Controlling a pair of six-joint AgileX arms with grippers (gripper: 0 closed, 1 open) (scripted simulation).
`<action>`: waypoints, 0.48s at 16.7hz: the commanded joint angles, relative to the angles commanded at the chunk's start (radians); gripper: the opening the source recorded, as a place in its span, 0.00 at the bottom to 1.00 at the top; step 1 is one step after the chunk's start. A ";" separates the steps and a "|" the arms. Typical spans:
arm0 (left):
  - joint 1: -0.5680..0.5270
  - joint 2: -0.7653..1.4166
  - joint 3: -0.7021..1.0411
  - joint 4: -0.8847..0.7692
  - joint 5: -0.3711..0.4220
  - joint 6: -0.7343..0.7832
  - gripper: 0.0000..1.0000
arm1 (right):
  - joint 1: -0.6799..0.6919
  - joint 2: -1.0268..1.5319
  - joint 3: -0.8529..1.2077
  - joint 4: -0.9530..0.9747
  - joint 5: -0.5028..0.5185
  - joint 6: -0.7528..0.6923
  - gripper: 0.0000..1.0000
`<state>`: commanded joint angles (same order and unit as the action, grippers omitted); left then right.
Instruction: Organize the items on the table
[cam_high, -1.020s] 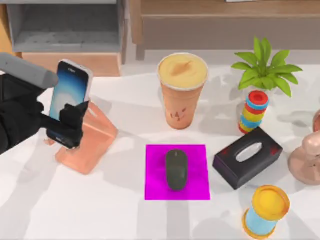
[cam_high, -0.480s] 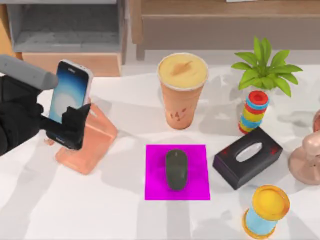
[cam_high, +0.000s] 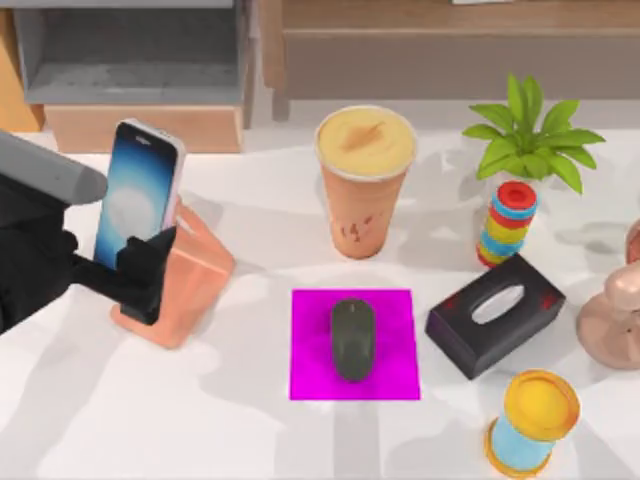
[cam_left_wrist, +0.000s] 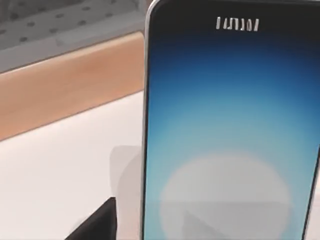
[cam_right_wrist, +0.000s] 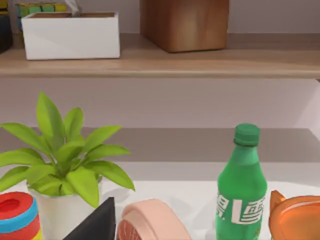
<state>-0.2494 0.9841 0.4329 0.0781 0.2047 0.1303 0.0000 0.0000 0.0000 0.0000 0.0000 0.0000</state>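
Left gripper is open and backing away from the slim, glowing blue-white smartphone, leaving it upright in the salmon-pink wedge stand, presumably for display.

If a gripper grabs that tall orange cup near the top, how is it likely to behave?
The orange cup stands tall on a base narrower than its creamy top, so a high push would probably tip it. Its tapered wall may let the fingers slip upward. It looks full and has no visible lid, so it is likely heavy and could spill.

Smartphone: we see it sit more upright on the pink stand.
Left gripper: we draw it lower, leftward.
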 joint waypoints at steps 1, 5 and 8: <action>-0.004 -0.013 -0.007 -0.008 -0.003 -0.002 1.00 | 0.000 0.000 0.000 0.000 0.000 0.000 1.00; -0.001 -0.011 -0.005 -0.008 -0.003 -0.002 1.00 | 0.000 0.000 0.000 0.000 0.000 0.000 1.00; 0.007 -0.034 -0.017 -0.011 -0.009 -0.006 1.00 | 0.000 0.000 0.000 0.000 0.000 0.000 1.00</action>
<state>-0.2426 0.9497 0.4158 0.0667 0.1954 0.1244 0.0000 0.0000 0.0000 0.0000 0.0000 0.0000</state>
